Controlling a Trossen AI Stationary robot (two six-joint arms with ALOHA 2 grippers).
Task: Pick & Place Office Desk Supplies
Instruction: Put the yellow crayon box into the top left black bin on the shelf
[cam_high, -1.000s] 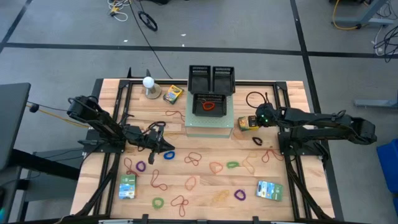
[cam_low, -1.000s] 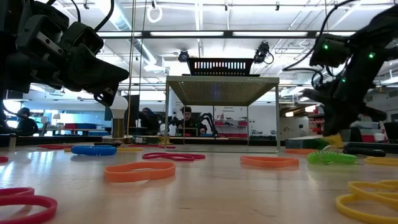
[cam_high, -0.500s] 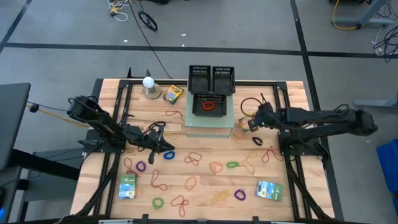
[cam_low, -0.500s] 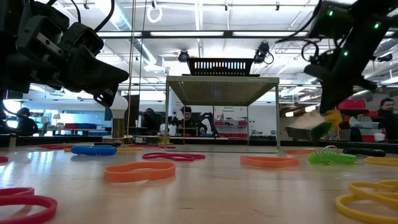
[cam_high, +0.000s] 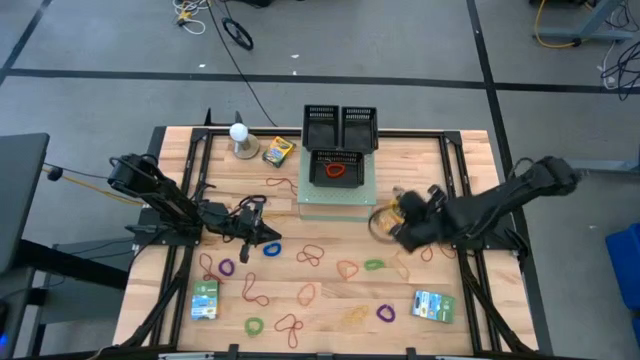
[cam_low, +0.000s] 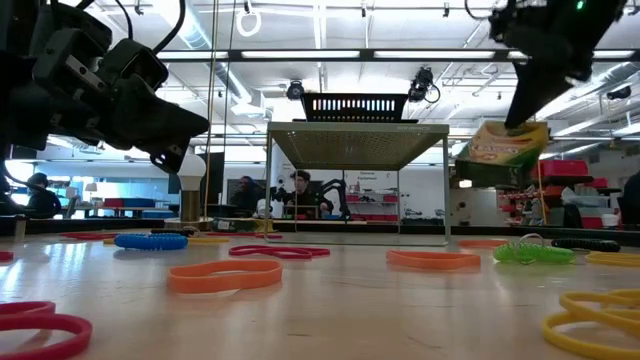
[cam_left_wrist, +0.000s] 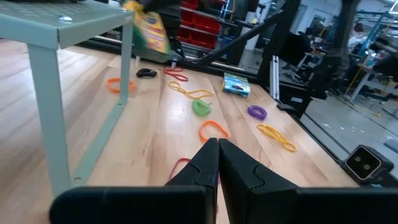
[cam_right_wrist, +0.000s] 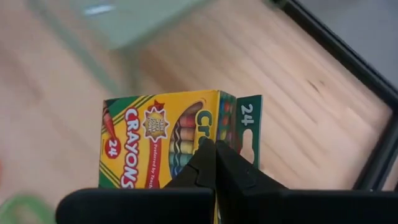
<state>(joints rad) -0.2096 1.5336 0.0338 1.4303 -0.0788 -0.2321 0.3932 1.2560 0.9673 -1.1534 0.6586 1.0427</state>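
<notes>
Progress, as we judge it: one red band (cam_high: 338, 171) binned, right gripper (cam_right_wrist: 214, 144) clamped on a lifted crayon box (cam_right_wrist: 166, 138) (left gripper (cam_left_wrist: 218, 144) closed, empty), most bands and packets (cam_high: 432, 305) remaining.

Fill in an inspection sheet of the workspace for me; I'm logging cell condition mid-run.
Surface: wooden table, slatted, with a pale green stand.
Job's things: crayon box lifted off the table; second crayon box by the white ball; rubber bands scattered; packets near front corners.
Clutter: black trays on the stand.
Grippers: right gripper shut on crayon box; left gripper shut, empty.
Cables: black cable on floor.
Surroundings: person beyond the table.
</notes>
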